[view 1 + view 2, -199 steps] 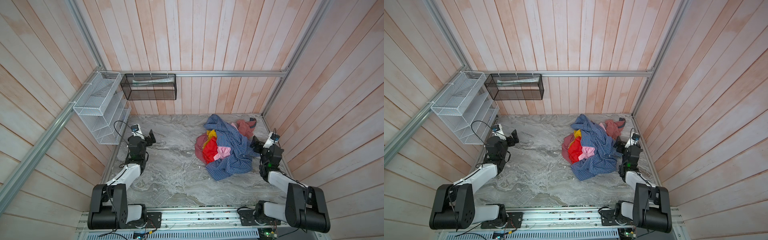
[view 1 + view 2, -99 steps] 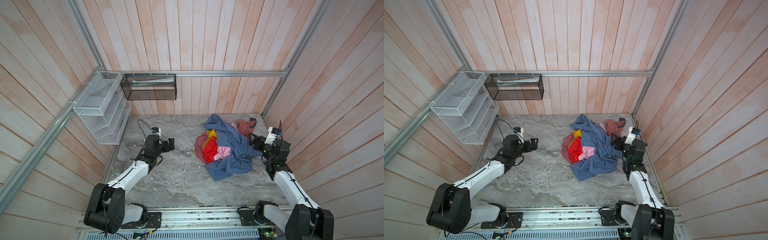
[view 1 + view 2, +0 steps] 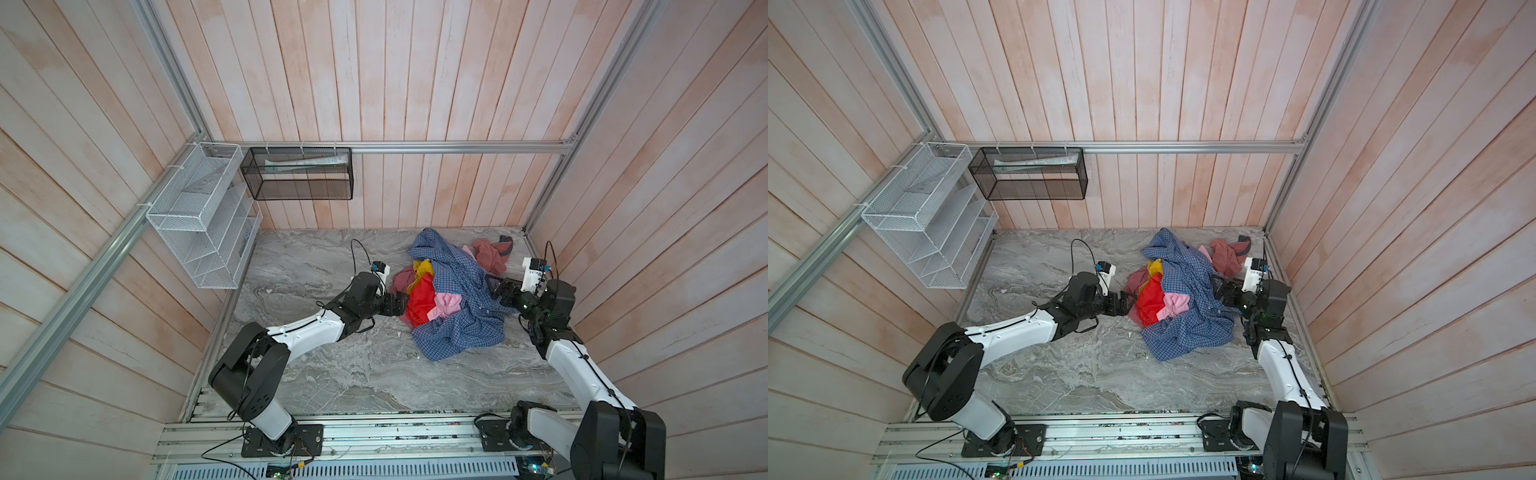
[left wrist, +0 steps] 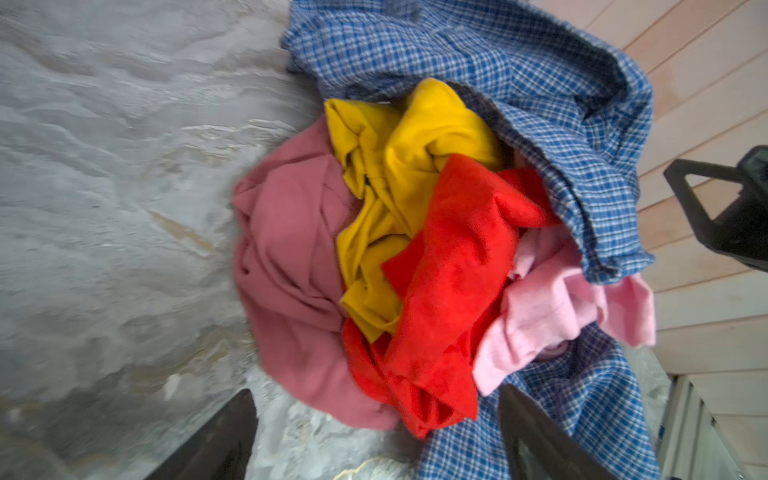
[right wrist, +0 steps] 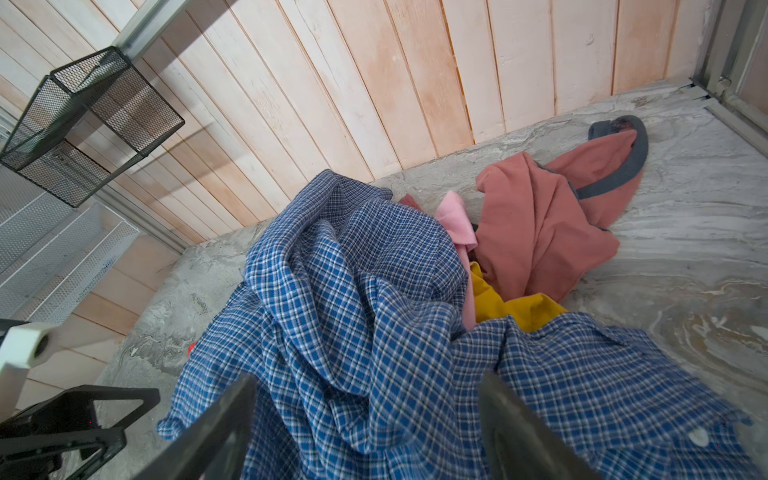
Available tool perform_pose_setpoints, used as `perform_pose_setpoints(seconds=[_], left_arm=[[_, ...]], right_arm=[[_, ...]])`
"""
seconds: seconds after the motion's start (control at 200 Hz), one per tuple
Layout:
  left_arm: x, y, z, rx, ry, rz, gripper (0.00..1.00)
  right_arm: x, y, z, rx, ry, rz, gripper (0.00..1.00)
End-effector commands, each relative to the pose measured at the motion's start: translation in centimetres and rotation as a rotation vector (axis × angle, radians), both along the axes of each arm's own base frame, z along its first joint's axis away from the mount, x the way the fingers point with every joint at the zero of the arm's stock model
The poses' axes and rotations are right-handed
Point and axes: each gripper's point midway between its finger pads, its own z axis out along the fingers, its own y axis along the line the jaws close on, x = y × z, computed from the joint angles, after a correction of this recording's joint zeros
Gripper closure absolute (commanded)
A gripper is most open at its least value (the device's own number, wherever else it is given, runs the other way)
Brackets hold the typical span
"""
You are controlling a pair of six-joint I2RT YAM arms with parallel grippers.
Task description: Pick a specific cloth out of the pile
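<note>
Cloth (image 3: 446, 304), light pink, lies not yet picked in the pile (image 3: 453, 299) near the tabletop's far right corner, half under the checked shirt (image 3: 461, 332), while both claws, left claw (image 3: 400, 303) and right claw (image 3: 498, 291), stand wide and empty beside it.

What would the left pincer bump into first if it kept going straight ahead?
Probably the bright red cloth at the near edge of the pile. The left pincer stands open, pointing right at it, though depth is hard to judge.
</note>
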Motion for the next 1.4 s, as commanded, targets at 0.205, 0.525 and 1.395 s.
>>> perform_pose_setpoints(seconds=[0.205, 0.525, 1.395], left_arm=[[1.2, -6.1, -0.3, 0.029, 0.026, -0.140, 0.13], [-0.4, -7.3, 0.3, 0.129, -0.036, -0.128, 0.13], [-0.3, -6.4, 3.5, 0.178, -0.083, -0.026, 0.18]], right_arm=[[-0.9, -0.4, -1.6, -0.068, 0.037, -0.004, 0.14], [-1.0, -0.8, -2.0, -0.080, 0.046, -0.030, 0.13], [-1.1, -1.6, -2.6, -0.104, 0.054, -0.078, 0.12]])
